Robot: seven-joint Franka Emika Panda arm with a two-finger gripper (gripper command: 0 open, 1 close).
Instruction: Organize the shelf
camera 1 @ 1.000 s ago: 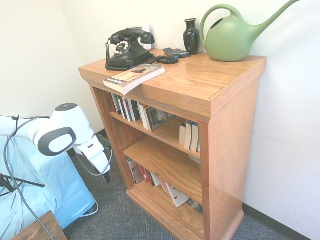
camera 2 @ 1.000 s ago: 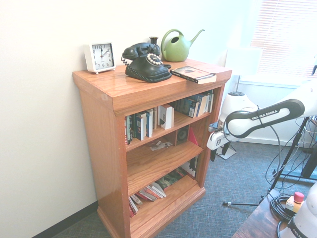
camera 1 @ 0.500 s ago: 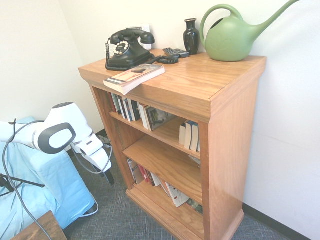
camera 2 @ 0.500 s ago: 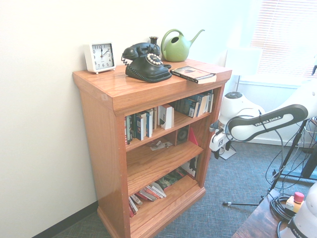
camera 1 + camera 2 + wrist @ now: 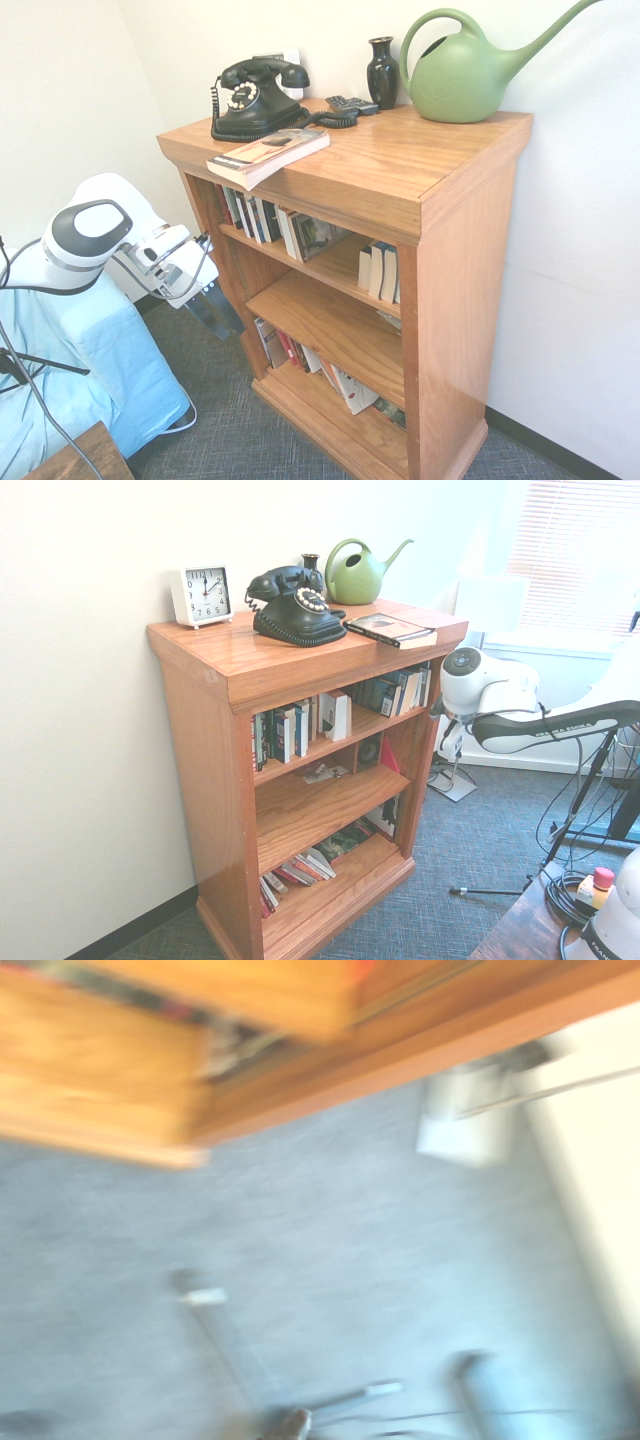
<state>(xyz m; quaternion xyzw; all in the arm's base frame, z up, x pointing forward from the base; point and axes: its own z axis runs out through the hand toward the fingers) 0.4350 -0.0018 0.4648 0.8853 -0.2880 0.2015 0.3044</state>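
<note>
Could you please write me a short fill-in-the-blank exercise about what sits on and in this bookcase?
1. The watering can on the shelf is ____ in colour.
2. A single book lies flat on the top board, just in front of the black ____.
3. In the second exterior view, the white clock stands at the top board's ____ end.
4. The small vase beside the watering can is ____.

Missing words: green; telephone; left; black

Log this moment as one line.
phase: approach | end effector: open, empty, beside shelf | book: flat on top, untouched
</note>
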